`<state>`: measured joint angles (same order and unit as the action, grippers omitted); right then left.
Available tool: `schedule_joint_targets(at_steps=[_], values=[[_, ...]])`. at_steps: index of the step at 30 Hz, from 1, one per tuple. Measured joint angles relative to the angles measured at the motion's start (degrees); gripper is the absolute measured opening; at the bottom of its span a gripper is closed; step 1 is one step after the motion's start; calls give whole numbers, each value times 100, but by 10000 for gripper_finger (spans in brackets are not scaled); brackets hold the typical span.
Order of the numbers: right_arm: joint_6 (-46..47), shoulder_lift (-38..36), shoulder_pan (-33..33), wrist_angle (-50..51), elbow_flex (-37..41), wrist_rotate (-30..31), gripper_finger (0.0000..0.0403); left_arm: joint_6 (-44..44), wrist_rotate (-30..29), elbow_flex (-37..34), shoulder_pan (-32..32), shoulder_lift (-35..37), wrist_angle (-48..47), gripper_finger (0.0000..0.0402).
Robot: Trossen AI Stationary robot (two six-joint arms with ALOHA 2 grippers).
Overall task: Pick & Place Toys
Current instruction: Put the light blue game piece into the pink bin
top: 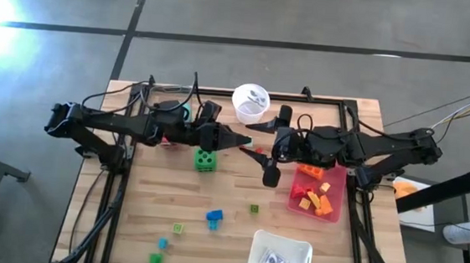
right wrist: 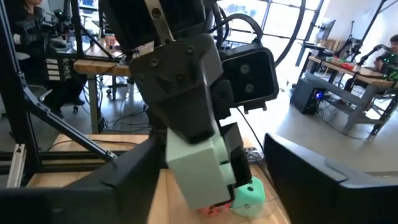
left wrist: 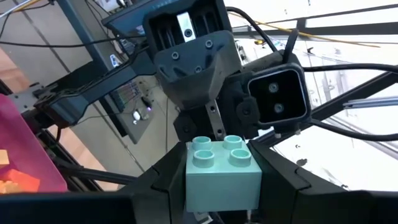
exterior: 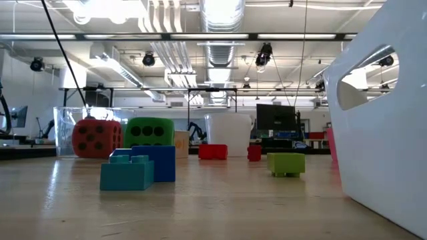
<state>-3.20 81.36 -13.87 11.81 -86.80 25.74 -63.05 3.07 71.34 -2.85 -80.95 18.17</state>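
My left gripper [top: 239,138] is shut on a pale mint brick [left wrist: 222,174], held high over the table's middle. My right gripper [top: 261,147] faces it from the table's right. It is open, and its two fingers [right wrist: 134,177] stand on either side of the brick [right wrist: 199,165]. On the table rest a green die [top: 206,159], a red die [exterior: 97,138], a blue brick [top: 214,218] and several small green bricks [top: 254,209]. The pink tray [top: 336,208] holds orange and yellow bricks. My left gripper pinches the mint brick by two opposite side walls [left wrist: 191,186] between its two fingers. The fingers lie about level and point toward the table's right. The brick is lifted clear of the table. My right gripper: I cannot tell whether its fingers touch the brick.
A white round cup [top: 251,102] stands at the far edge behind the grippers. A white rectangular tray [top: 280,257] sits at the near edge, right of centre. Red bricks [exterior: 212,151] lie mid-table. Black frame rails run along the table's left, right and far edges.
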Motion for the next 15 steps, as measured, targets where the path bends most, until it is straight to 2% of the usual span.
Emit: schedule_joint_targets(at_steps=[12,15], values=[[-300,0,0,10,4,-20,98,-110,0,-4,2,0,24,139],[-399,0,-2,6,11,-32,90,-100,22,-7,0,0,22,176]])
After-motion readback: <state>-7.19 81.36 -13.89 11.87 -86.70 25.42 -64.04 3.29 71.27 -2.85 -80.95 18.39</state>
